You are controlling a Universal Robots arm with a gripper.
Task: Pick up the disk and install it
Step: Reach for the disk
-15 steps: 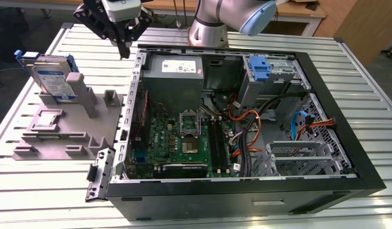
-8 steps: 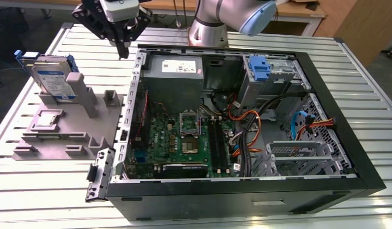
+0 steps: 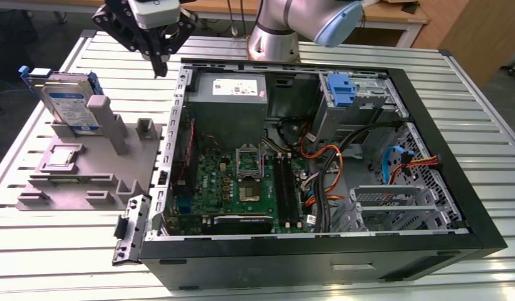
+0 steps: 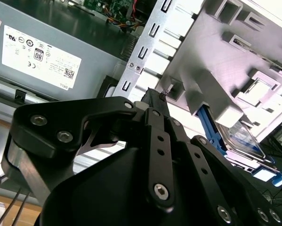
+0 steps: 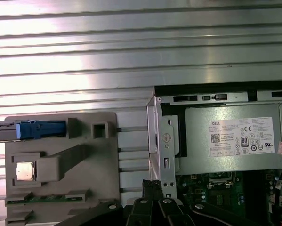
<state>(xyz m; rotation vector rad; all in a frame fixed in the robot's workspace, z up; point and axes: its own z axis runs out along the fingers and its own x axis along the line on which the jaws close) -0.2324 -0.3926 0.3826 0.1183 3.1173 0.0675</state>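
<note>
The disk (image 3: 69, 103) stands on edge in a slot at the far end of the grey fixture (image 3: 90, 169), on the exterior view's left, with its white-and-blue label facing out and a blue frame around it. In the first wrist view the disk (image 5: 35, 129) shows edge-on; in the second wrist view the disk (image 4: 244, 141) sits behind a grey post. My gripper (image 3: 160, 68) hangs above the table between the fixture and the computer case's back corner. Its black fingers (image 4: 155, 101) are shut with nothing between them, and they also reach into the first wrist view (image 5: 152, 186).
The open computer case (image 3: 458, 188) lies on a slatted metal table (image 3: 57, 251). Inside are a grey power supply (image 3: 228, 94), a motherboard (image 3: 240, 182), a blue bracket (image 3: 345, 91), a metal drive cage (image 3: 391, 200) and loose cables. A small square chip (image 3: 64, 157) rests on the fixture.
</note>
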